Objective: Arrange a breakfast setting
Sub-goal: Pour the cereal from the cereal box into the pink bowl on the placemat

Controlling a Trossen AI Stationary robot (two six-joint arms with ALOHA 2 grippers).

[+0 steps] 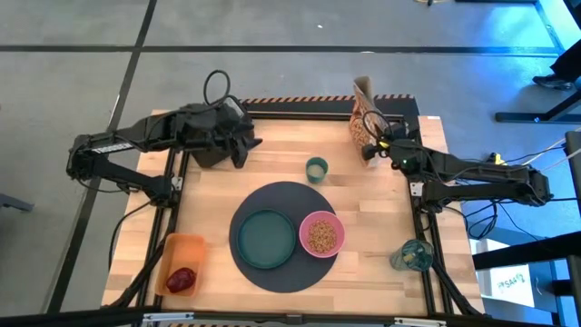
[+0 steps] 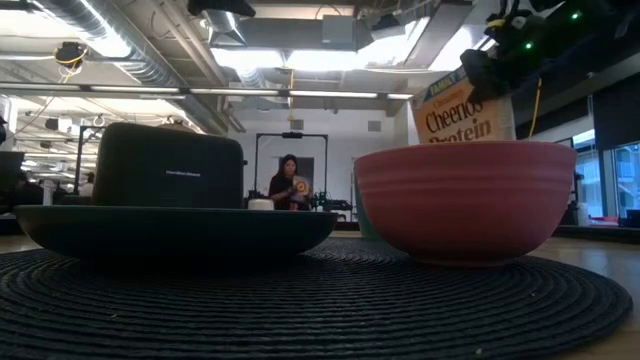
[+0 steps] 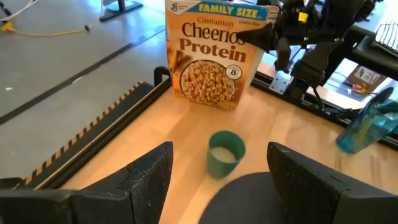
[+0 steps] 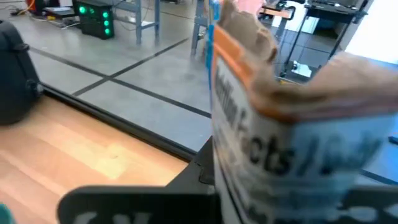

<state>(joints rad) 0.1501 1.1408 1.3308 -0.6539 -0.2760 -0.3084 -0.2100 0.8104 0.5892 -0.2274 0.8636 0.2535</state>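
A dark grey round mat [image 1: 281, 268] lies mid-table with a teal plate [image 1: 266, 239] and a pink bowl [image 1: 321, 234] of cereal on it. A small green cup [image 1: 316, 168] stands on the wood beyond the mat, and also shows in the left wrist view [image 3: 225, 152]. A dark red fruit [image 1: 182, 279] lies in an orange tray [image 1: 186, 247] at the near left. My right gripper [image 1: 374, 150] is shut on a Cheerios box [image 1: 363, 123] at the far right. My left gripper [image 3: 217, 180] is open and empty, by a black toaster [image 1: 211, 150]. Bagel and spoon are out of view. My right gripper holds the Cheerios box by its narrow side near the open top [image 3: 264, 34]. The fingers come about level from the table's right side. The box stands upright, leaning slightly. I cannot tell whether its bottom [image 3: 205, 102] rests on the table.
A blue water bottle [image 1: 413, 256] stands at the near right edge. The black toaster [image 2: 168, 165] sits at the far left. Bare wood lies between the cup and the box. A person [image 2: 290, 180] stands in the room far behind the table.
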